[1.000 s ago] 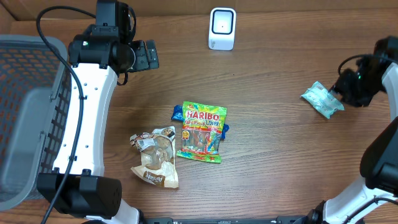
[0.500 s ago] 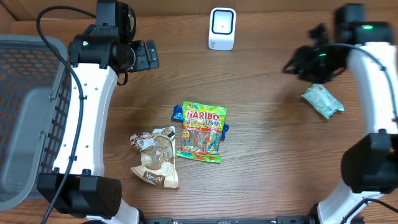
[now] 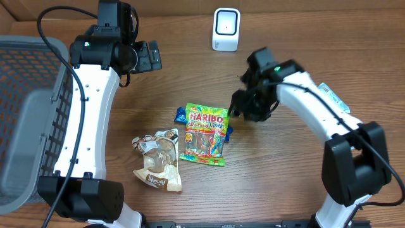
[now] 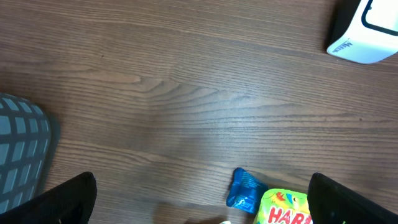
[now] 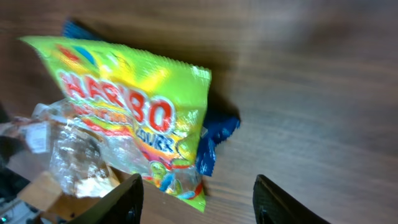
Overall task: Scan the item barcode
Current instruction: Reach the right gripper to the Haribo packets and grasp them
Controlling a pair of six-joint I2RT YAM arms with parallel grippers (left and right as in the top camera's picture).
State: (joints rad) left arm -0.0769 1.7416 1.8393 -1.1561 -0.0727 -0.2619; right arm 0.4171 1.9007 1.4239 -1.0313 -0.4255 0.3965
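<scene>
A green-yellow Haribo bag lies flat mid-table on top of a blue packet, label up. The white barcode scanner stands at the far edge. My right gripper hovers just right of the Haribo bag's top corner, open and holding nothing. In the right wrist view the Haribo bag and blue packet lie ahead of the right gripper, its fingers wide apart. My left gripper is raised at the far left, open and empty. In the left wrist view the left gripper is above bare wood, with the scanner at top right.
A clear and brown snack bag lies left of the Haribo bag, touching it. A grey mesh basket fills the left edge. A pale teal packet at the right is mostly hidden under my right arm.
The right arm swung from the far right, away from the teal packet lying there, across to the Haribo bag, and its jaws opened wider. The left arm stayed still.
</scene>
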